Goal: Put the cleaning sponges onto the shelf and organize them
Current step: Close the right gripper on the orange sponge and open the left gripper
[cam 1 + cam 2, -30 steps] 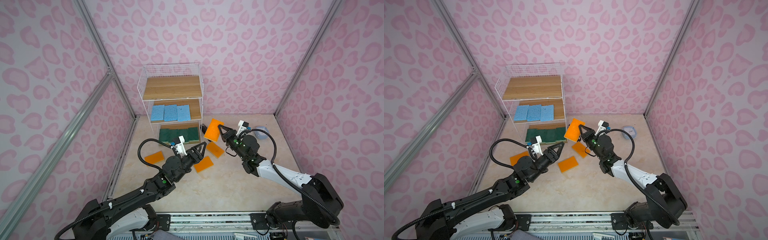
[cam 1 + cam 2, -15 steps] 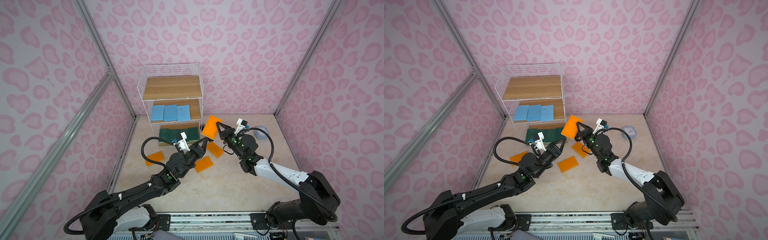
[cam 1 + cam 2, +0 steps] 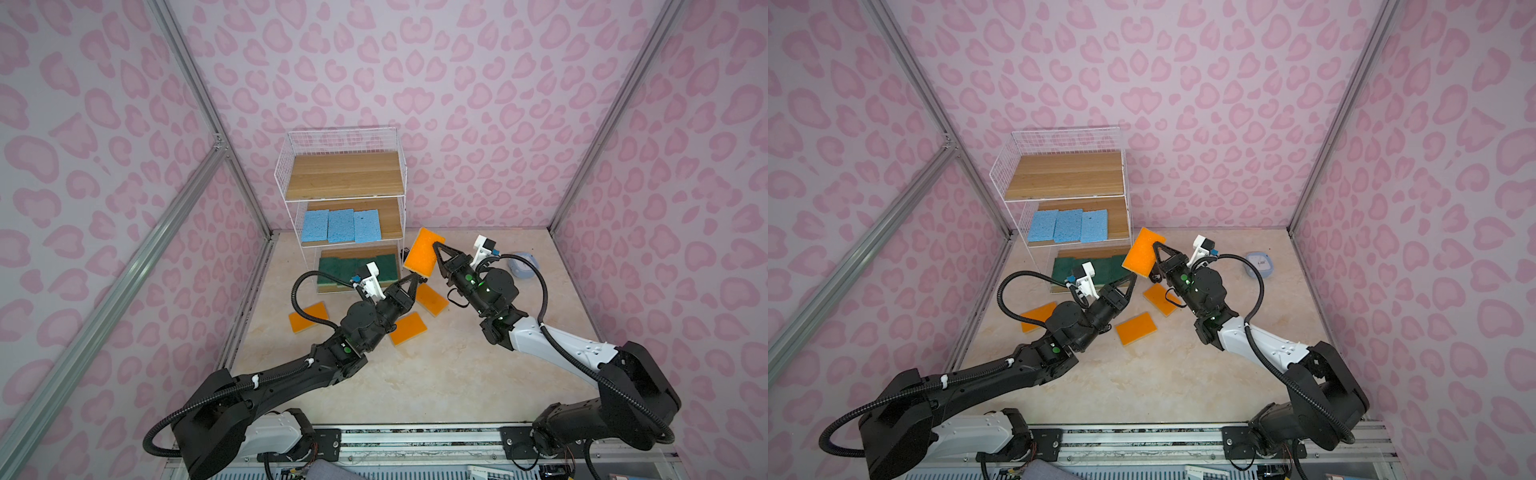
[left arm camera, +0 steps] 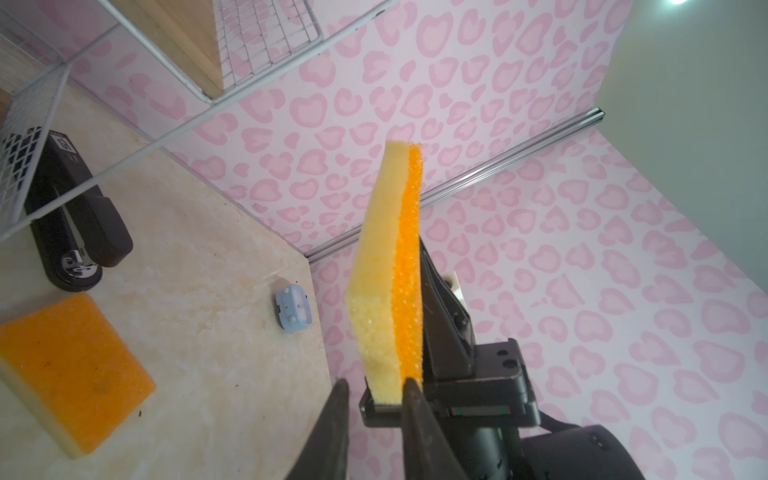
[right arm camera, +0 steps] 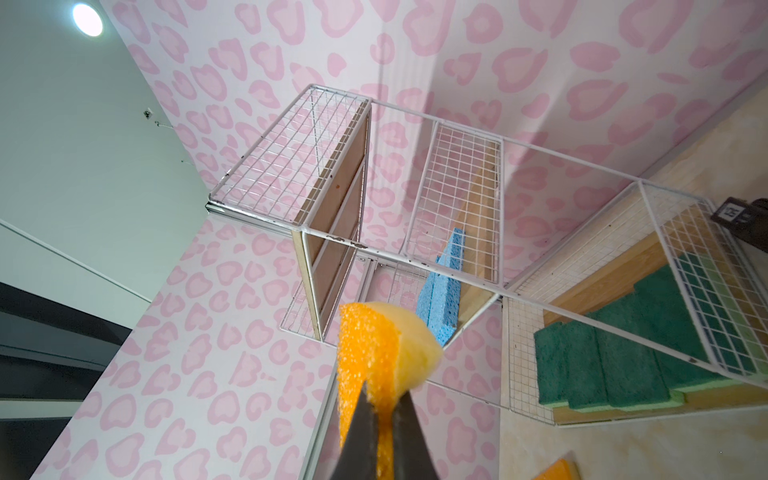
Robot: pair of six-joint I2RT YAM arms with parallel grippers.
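Right gripper [image 5: 384, 399]: fingers [image 5: 361, 424] pinched hard on one edge of an orange sponge [image 3: 422, 257], denting it; the grip sits at the sponge's 3 o'clock in both top views. Sponge held in the air on a tilt, orange face up toward the top cameras, yellow face away. Left gripper [image 4: 376, 386]: fingers [image 4: 415, 415] stand one on each side of the same sponge's 7 o'clock corner. One finger touches the orange face, while a thin gap shows at the yellow face, so the jaws are not yet closed on it. Held sponge is just beside the shelf [image 3: 345, 174], at its 4 o'clock, level with the lower tiers. Shelf top board bare; middle board carries three blue sponges [image 3: 340, 225] side by side; bottom board carries a row of green sponges [image 3: 353, 266]. Three more orange sponges [image 3: 409, 328] lie flat on the tabletop [image 3: 415, 374] at the shelf's 6 o'clock. Black stapler [image 4: 75, 208] lies against the shelf's side. Pale-blue case [image 3: 523, 266] lies at 3 o'clock of the right gripper.
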